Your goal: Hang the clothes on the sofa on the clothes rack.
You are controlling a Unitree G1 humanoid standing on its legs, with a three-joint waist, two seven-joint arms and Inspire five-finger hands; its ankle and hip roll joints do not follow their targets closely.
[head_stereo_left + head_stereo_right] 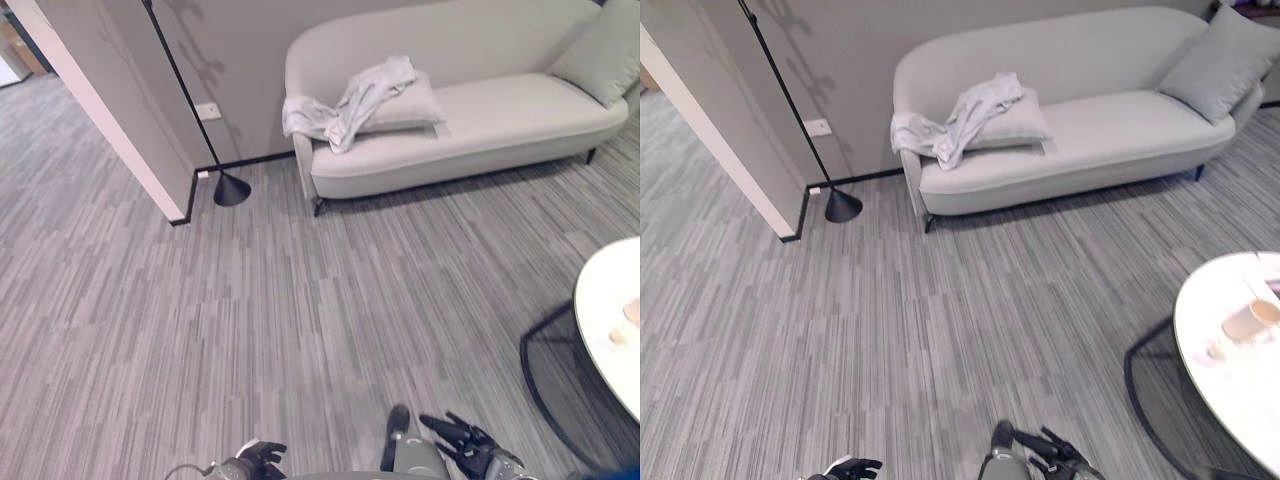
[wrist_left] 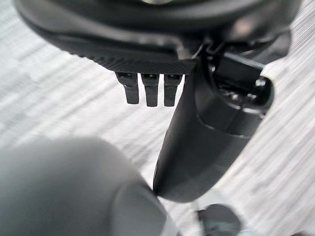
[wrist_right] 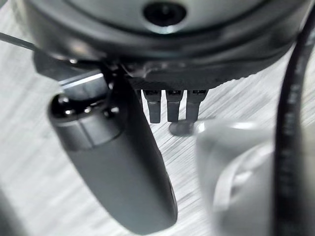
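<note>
A light grey garment (image 1: pixel 352 102) lies crumpled over a cushion and the left armrest of the pale sofa (image 1: pixel 520 120) against the far wall; it shows too as the garment (image 1: pixel 960 118) in the right eye view. My left hand (image 1: pixel 258 458) hangs low at the bottom edge, far from the sofa, its fingers (image 2: pixel 150 89) straight and holding nothing. My right hand (image 1: pixel 468 442) is also low near the bottom edge, with fingers (image 3: pixel 170 105) straight and empty.
A black floor lamp (image 1: pixel 231 188) stands by the wall corner left of the sofa. A second cushion (image 1: pixel 1215 62) sits at the sofa's right end. A round white table (image 1: pixel 1230 370) with a cup (image 1: pixel 1252 320) is at the right. Grey carpet lies between.
</note>
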